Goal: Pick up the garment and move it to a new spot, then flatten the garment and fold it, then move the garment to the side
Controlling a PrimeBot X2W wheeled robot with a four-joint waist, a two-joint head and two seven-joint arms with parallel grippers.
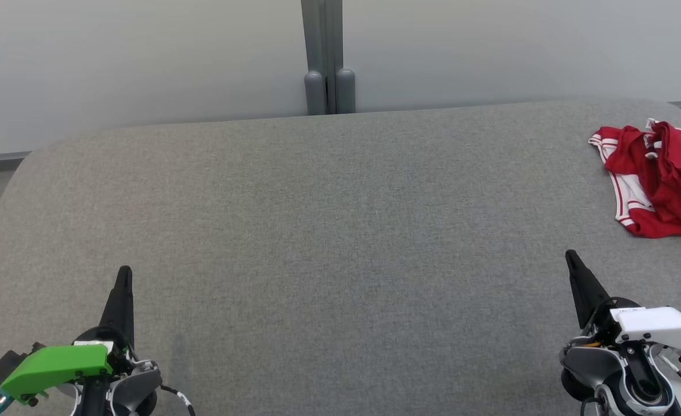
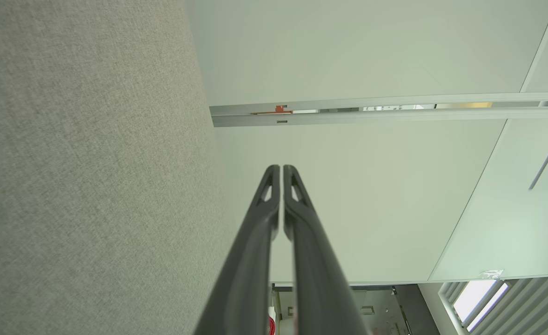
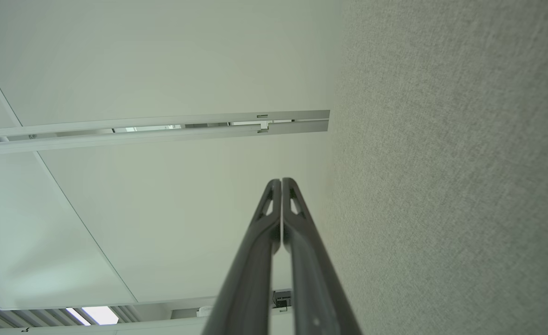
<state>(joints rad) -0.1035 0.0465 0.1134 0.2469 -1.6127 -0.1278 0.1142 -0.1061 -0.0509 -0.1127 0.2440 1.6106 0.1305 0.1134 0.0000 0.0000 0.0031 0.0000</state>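
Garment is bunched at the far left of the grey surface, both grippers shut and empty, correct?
No: the head view shows the garment at the far right of the grey surface, not left. Left gripper and right gripper are shut and empty.

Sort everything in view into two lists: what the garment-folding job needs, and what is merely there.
Job:
crumpled red garment with white striped trim, at the table's far right
grey fabric-covered table, the work surface
left gripper and right gripper, both shut and empty

Merely there:
grey metal post behind the table
pale wall panels
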